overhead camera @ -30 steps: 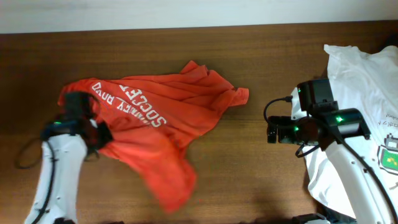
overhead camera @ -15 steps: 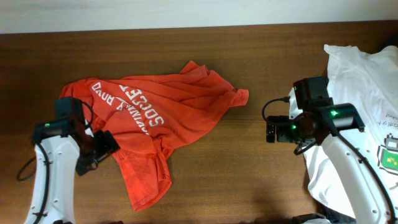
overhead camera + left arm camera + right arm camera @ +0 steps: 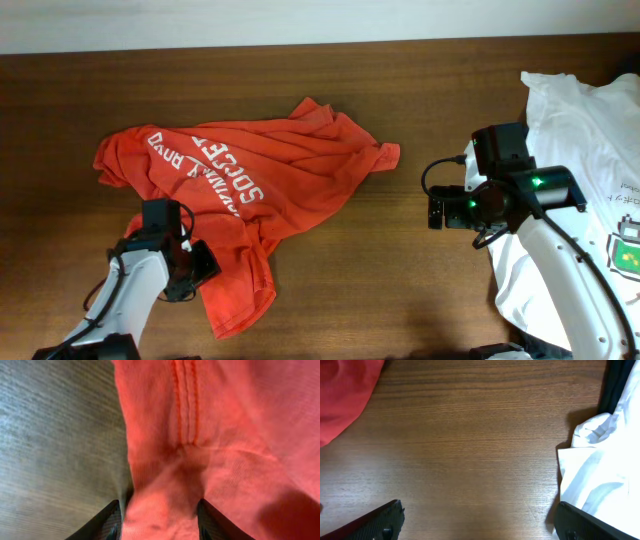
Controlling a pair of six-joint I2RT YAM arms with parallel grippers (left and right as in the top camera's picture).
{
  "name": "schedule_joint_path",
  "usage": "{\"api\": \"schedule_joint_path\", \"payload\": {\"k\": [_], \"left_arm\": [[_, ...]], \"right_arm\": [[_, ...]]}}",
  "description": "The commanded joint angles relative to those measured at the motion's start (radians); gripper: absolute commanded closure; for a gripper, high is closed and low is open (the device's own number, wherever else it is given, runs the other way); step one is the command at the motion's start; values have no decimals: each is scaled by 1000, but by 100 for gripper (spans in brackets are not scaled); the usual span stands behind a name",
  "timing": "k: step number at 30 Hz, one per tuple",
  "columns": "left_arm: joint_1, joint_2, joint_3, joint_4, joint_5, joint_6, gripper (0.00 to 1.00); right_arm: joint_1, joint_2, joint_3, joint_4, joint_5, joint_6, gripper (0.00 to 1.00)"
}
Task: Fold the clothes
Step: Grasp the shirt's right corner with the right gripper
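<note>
Jaws, left: left gripper point(image 3: 195, 272) stands part-way apart at the 7 o'clock edge of the orange-red cotton T-shirt with white soccer lettering point(image 3: 250, 180). A stitched fold lies between its fingers point(image 3: 107, 515), but whether they pinch it cannot be told.
Jaws, right: right gripper point(image 3: 436, 212) is wide apart and empty over bare wood.
Shirt: rumpled at 9 o'clock on the dark wooden table point(image 3: 420, 90), with one tail trailing toward 6 o'clock.
Pile: white cotton T-shirts point(image 3: 590, 110) are heaped at 3 o'clock.
Progress: judged early; nothing is flattened or folded yet.
Remaining: spread the shirt, fold it, then the pile.
</note>
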Motion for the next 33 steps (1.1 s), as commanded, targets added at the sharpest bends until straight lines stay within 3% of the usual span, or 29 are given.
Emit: {"api": "schedule_joint_path", "payload": {"k": [1, 2, 3, 5, 7, 10, 13, 16, 20, 23, 28, 33], "left_arm": [[-4, -4, -54, 16, -12, -28, 52], [-4, -4, -54, 24, -11, -28, 57], [-4, -4, -53, 28, -11, -28, 80], [-4, -4, -45, 23, -4, -25, 100], [-3, -9, 6, -16, 20, 34, 100], [18, -23, 206, -198, 19, 129, 100], [130, -23, 503, -464, 19, 196, 100], [238, -23, 676, -616, 34, 228, 100], [274, -26, 683, -657, 53, 228, 100], [274, -26, 672, -660, 53, 228, 100], [274, -26, 618, -624, 56, 228, 100], [274, -26, 578, -581, 56, 228, 100]], "right_arm": [[-5, 1, 13, -4, 16, -3, 1], [-5, 1, 13, -4, 16, -3, 1], [-5, 1, 13, -4, 16, -3, 1], [-5, 1, 13, -4, 16, -3, 1], [-5, 1, 13, 0, 16, -3, 1], [-5, 11, 13, 13, 15, -3, 1], [-2, 73, 13, 35, -80, -24, 1], [-2, 159, 13, 137, -209, -37, 1], [5, 293, 13, 328, -390, -34, 1], [29, 405, 13, 399, -390, 22, 2], [43, 558, 13, 692, -385, 62, 22], [43, 603, 13, 764, -291, 151, 22]]}}
